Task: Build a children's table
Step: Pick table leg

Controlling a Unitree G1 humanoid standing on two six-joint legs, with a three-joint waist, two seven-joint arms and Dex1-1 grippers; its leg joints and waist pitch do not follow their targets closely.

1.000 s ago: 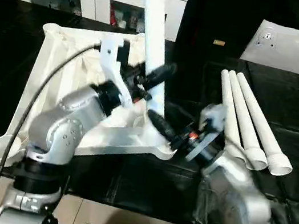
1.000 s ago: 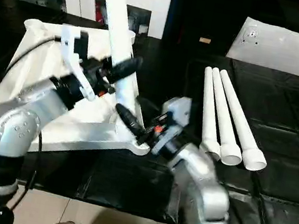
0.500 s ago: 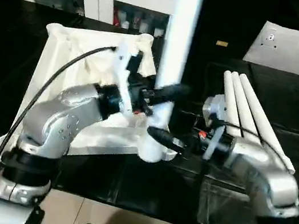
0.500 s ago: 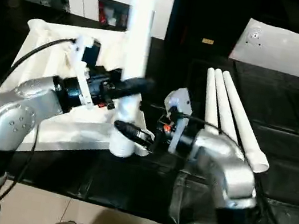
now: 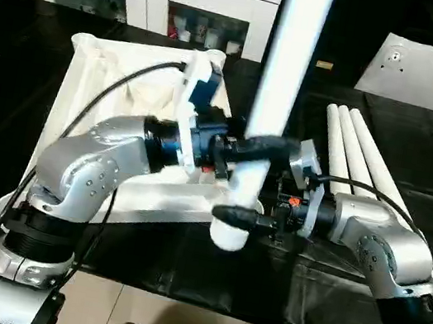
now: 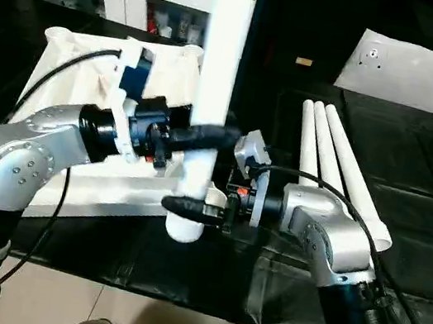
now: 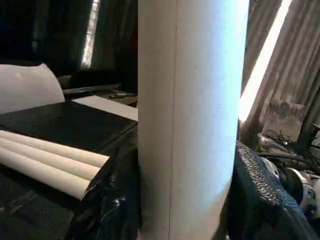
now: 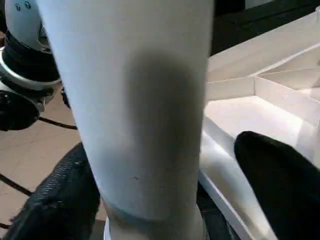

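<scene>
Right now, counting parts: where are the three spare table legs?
In the head views the three spare legs lie side by side on the black table, on the robot's right, beyond its right forearm and right of the upside-down tabletop.

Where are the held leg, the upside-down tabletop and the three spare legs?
held leg [image 5: 279,81], left eye view, mid shaft above the grippers.
tabletop [image 5: 96,82], left eye view, ribbed underside near its far left corner.
spare legs [image 6: 327,161], right eye view, shaft of the middle one.
</scene>
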